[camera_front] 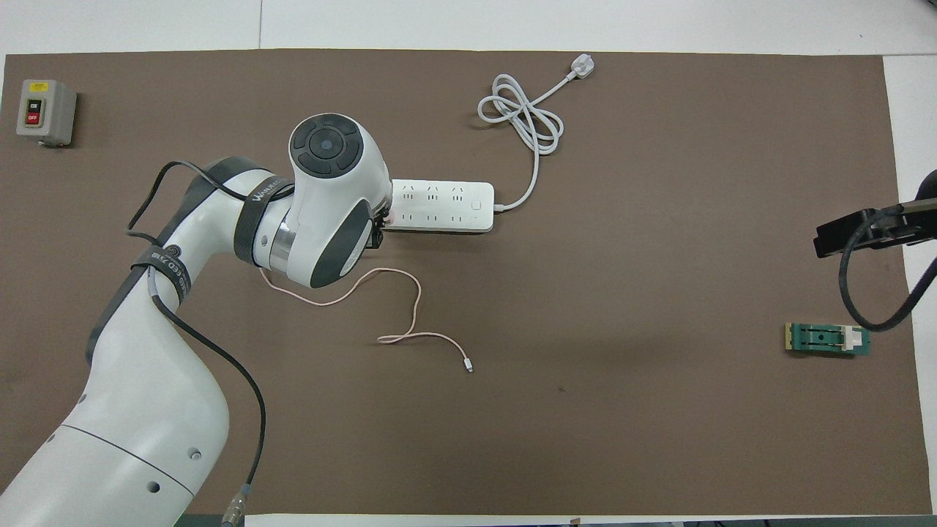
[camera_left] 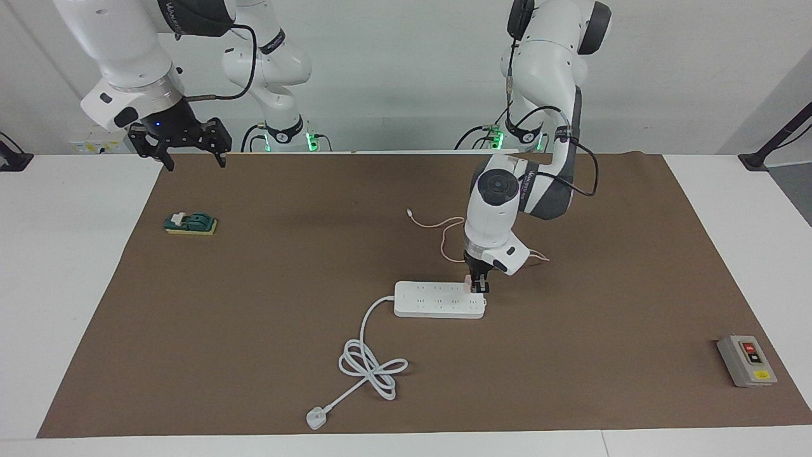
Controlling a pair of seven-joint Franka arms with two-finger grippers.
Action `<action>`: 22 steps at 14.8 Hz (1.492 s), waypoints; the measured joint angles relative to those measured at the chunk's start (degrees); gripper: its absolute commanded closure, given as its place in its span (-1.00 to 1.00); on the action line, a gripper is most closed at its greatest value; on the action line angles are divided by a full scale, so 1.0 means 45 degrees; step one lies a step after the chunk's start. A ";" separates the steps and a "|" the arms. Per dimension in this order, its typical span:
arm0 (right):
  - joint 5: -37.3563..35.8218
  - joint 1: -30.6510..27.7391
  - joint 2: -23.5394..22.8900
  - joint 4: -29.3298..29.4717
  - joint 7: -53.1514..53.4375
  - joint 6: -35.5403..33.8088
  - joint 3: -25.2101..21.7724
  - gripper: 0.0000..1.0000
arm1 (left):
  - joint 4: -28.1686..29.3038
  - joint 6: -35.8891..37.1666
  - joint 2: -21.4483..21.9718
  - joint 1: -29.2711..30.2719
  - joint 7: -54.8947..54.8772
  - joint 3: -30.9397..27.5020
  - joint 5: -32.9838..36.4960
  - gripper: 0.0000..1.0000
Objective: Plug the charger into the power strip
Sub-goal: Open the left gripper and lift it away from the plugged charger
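The left gripper (camera_left: 480, 284) clamps the charger (camera_left: 470, 280) directly over the power strip's (camera_left: 438, 299) end; the right gripper (camera_left: 187, 150) waits, fingers apart.

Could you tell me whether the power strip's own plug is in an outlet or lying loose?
Loose: the power strip's white plug lies on the brown mat.

Pale pink charger (camera_left: 468, 280) sits on the white power strip's (camera_left: 438, 299) end, its thin cable trailing robotward.
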State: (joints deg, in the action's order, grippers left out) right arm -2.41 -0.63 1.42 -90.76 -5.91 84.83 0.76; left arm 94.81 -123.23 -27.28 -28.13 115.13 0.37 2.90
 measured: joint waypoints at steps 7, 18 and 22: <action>0.0000 0.0000 0.0000 0.0000 0.0000 -0.0001 0.0000 -1.00 | -0.0807 0.0421 -0.0515 0.0154 -0.0430 0.0054 -0.0371 -0.52; 0.0000 0.0008 0.0000 0.0000 0.0000 -0.0001 0.0019 -1.00 | -0.1677 0.3241 0.1733 0.1503 -0.4766 0.0062 -0.1276 -0.51; 0.0000 0.0008 0.0000 0.0000 0.0000 -0.0001 0.0026 -1.00 | -0.1680 0.4091 0.2458 0.2698 -0.7970 0.0009 -0.1293 -0.50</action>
State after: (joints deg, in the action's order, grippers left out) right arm -2.41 -0.59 1.42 -90.76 -5.91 84.83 0.88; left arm 87.25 -104.82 -16.22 -15.99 79.26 0.41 -2.91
